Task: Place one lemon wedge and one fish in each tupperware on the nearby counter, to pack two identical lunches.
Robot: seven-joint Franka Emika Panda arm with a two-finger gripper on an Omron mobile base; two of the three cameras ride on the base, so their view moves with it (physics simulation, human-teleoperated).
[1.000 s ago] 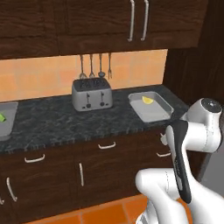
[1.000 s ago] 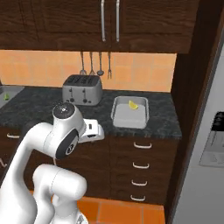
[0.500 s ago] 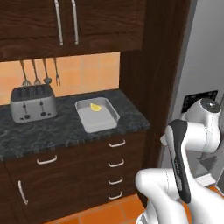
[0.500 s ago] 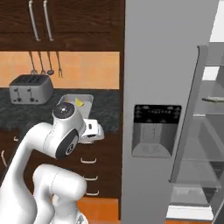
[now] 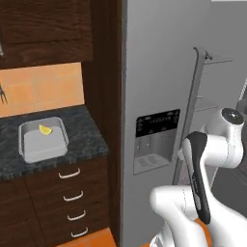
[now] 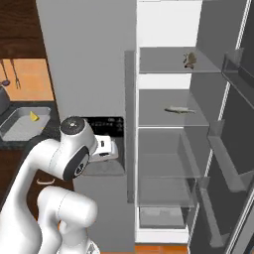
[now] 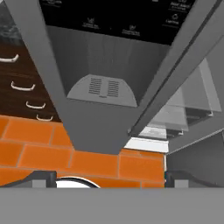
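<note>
Facing the fridge (image 5: 159, 72) now in the left base view: door w/ dispenser panel (image 5: 155, 126) dead ahead, counter (image 5: 91, 140) off to the left w/ a grey tupperware (image 5: 42, 140) on it, one lemon wedge (image 5: 46, 129) already inside, no fish in it.

Right base view: fridge is open, shelves on show. Fish (image 6: 179, 110) lies on the second shelf (image 6: 173, 117), a small brownish item (image 6: 189, 60) on the top shelf, can't tell what. Same tupperware (image 6: 20, 123) w/ wedge (image 6: 33, 116) sits far left. Arm is folded close to the dispenser.

Hand view: camera tilts down past the dispenser recess (image 7: 101, 89) at orange floor tiles (image 7: 48, 151) and drawer handles (image 7: 21, 86). Gripper (image 7: 107, 177) has fingertips (image 7: 41, 176) at the bottom corners, set wide apart, nothing between them.

Step looks like fetching the fish. Best bet imo: raise the hand clear of the door edge, come in level over the shelf, pinch mid-body across the narrow side.
</note>
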